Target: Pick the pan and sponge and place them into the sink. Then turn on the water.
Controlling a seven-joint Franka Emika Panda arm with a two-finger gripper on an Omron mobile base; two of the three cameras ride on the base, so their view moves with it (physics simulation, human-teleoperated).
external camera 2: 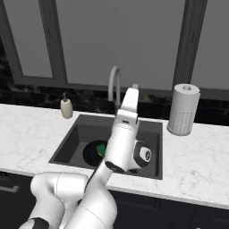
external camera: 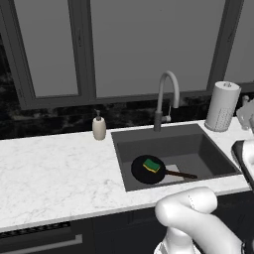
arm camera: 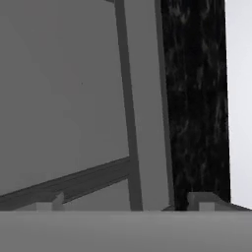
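The pan (external camera: 147, 170), a small round black frying pan with a low rim and a matte inner face, lay flat on the floor of the sink (external camera: 198, 148), in the near left part of the basin. Its thin straight dark brown handle (external camera: 181, 174) ran out from the bowl toward the right side of the basin in the left base view, so the pan's long axis lay roughly along the sink's length, handle crossing the lighter grey square patch (external camera: 173, 169) on the bottom, its tip beyond it. The sponge (external camera: 151, 165), a small rectangular block with a green top and a yellow edge showing, sat inside the pan's bowl, slightly skewed to the handle. The sink was a deep, dark grey rectangular recess with smooth plain walls, set into a white marble counter (external camera: 54, 173) veined in pale grey. Behind it stood the tall grey gooseneck faucet (external camera: 165, 96) on a dark base, its spout curving over the basin, with no stream falling from it. A beige soap dispenser (external camera: 99, 127) stood on the counter left of the sink and a dimpled white paper-towel roll (external camera: 222, 106) to its right. The gripper (arm camera: 126, 202) was raised well clear of the sink; in the hand view its two finger tips (arm camera: 199, 201) stood far apart at the bottom edge with nothing between them, facing what looked like a grey window frame and dark speckled wall.
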